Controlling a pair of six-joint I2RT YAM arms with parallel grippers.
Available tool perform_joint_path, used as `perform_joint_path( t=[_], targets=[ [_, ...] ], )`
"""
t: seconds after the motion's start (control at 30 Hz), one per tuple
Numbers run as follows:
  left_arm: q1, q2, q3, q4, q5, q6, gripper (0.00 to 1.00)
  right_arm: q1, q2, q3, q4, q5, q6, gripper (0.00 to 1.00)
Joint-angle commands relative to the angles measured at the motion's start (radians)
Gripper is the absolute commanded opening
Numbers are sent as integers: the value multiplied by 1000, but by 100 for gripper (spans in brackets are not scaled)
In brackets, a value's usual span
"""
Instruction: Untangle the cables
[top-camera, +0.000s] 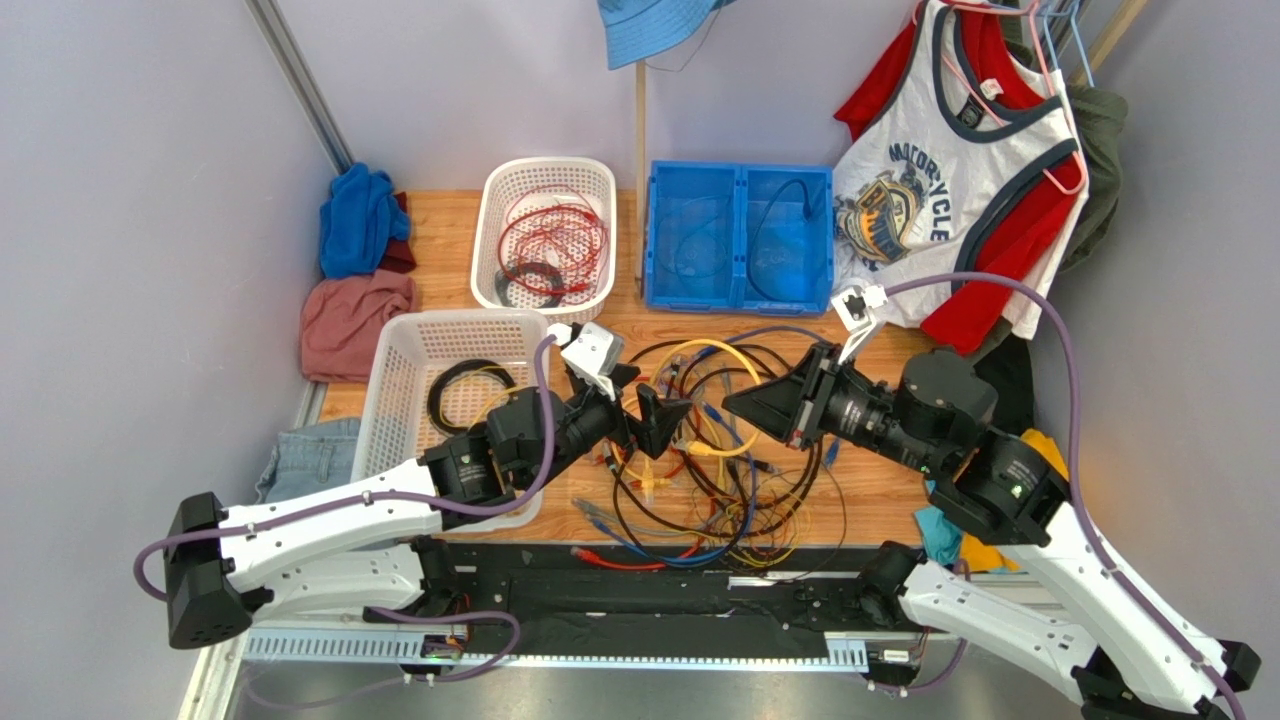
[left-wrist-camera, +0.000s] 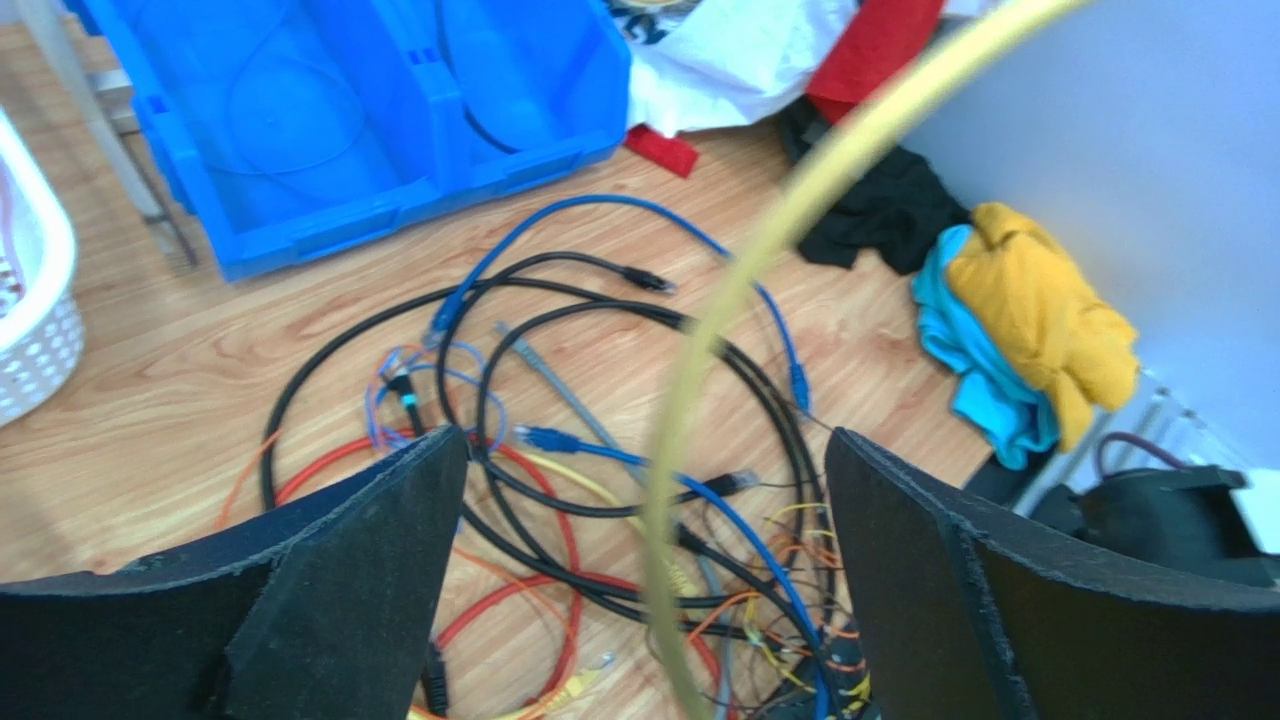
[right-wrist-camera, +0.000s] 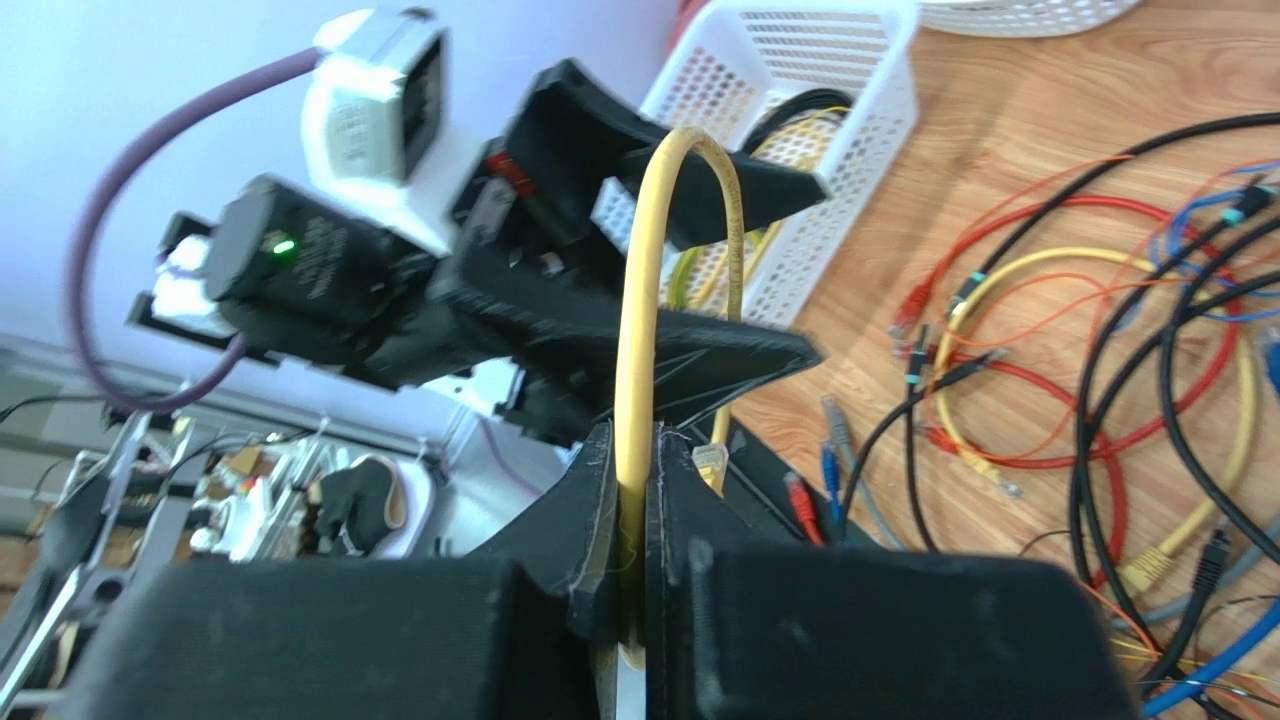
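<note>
Tangled in a loose heap at the centre of the top view, on the wooden tabletop: cables, black, blue, yellow, orange and red, with small plug ends among them. Rising out of the heap in an arch toward mid-frame: one yellow cable. Just right of centre, right hand pressed together, pinching the yellow cable between both fingers, seen at the lower middle of the right wrist view. Just left of centre, left hand spread wide. In the left wrist view, fingers at lower left and lower right, yellow cable running up through the gap between them. Toward the top of the frame, a blue bin and a white basket holding red cable.
</note>
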Motion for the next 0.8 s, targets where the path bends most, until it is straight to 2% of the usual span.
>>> perform_joint_path(
  t=[0.0,0.07,0.1,0.13,0.17,0.2,0.23,0.27,0.3,0.33,0.4,0.43,0.47,0.5,0.53,0.57,0.63,0.73,0.77],
  targets=[
    [-3,20,26,10,-75,32,87,5,-26,40,33,-101,-18,0],
    [-1,20,19,38,-89,40,74,5,-32,37,35,-113,-25,0],
    [-1,16,10,48,-87,41,63,5,-36,36,32,-110,-36,0],
    [-1,5,6,62,-89,41,29,5,-39,30,26,-104,-41,0],
    [-1,0,3,61,-92,43,11,5,-43,25,17,-92,-47,0],
    [-1,-7,8,52,-99,40,0,5,-46,19,12,-83,-50,3],
    [-1,-26,12,24,-106,37,0,5,-48,7,3,-68,-64,26],
    [-3,-36,17,1,-128,35,0,5,-52,-3,-11,-36,-71,40],
    [-1,-47,41,-28,-147,29,0,5,-55,-15,-16,-12,-81,61],
    [-1,-67,58,-118,-173,18,0,5,-57,-29,-25,17,-88,67],
    [9,-84,124,-244,-253,-15,0,4,-60,-70,-46,104,-99,72],
    [43,-95,146,-380,-271,-31,0,5,-63,-82,-59,141,-99,75],
    [72,-104,161,-449,-294,-80,0,5,-65,-107,-80,217,-98,75],
    [112,-115,175,-518,-297,-119,0,5,-69,-122,-83,239,-98,75],
    [219,-151,171,-636,-284,-159,0,5,-75,-136,-83,255,-96,75],
    [273,-180,161,-681,-240,-228,0,7,-94,-154,-73,270,-92,75],
    [401,-280,123,-758,-221,-273,0,5,-115,-203,-53,276,-88,74],
    [454,-409,63,-777,-266,-261,0,7,-152,-250,-30,298,-96,72],
    [460,-426,49,-804,-341,-284,0,4,-161,-256,-25,319,-99,71]
  ],
)
